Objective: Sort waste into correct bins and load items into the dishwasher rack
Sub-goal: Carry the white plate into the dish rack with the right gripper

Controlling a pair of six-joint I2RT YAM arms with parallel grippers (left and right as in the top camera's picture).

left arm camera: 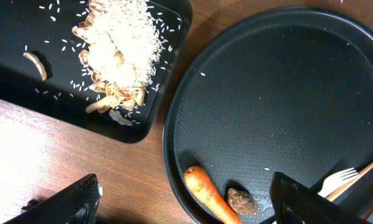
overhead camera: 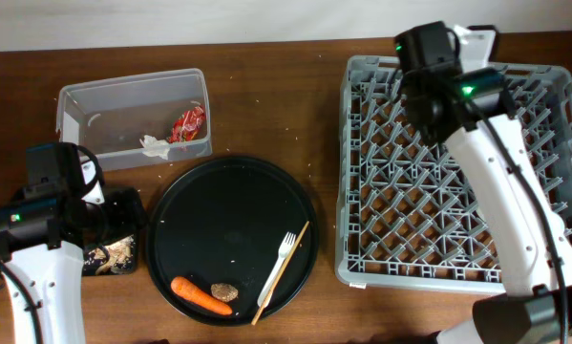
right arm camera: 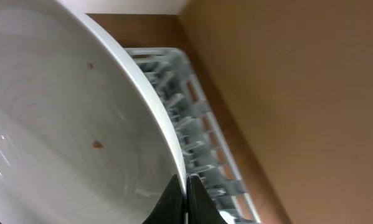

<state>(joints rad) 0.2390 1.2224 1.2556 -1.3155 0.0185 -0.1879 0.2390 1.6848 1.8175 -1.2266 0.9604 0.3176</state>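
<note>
My right gripper (right arm camera: pixel 186 186) is shut on the rim of a white plate (right arm camera: pixel 61 124), held on edge over the back of the grey dishwasher rack (overhead camera: pixel 457 172); the plate is hidden by the arm in the overhead view (overhead camera: pixel 475 40). My left gripper (left arm camera: pixel 186 186) is open and empty to the left of the orange carrot (left arm camera: pixel 208 196) and the small brown piece (left arm camera: pixel 242 201) on the round black tray (left arm camera: pixel 279 93). Beige grains (left arm camera: pixel 121 50) lie in the shallow black tray (left arm camera: pixel 24 81). The red wrapper (overhead camera: pixel 188 124) and the white napkin (overhead camera: pixel 154 146) lie in the clear tub (overhead camera: pixel 133 86).
A white fork (overhead camera: pixel 284 256) and a stick (overhead camera: pixel 281 277) lie on the round tray's right side, near the rack's left wall. The left arm covers most of the shallow black tray in the overhead view. The bowl and cups are out of view.
</note>
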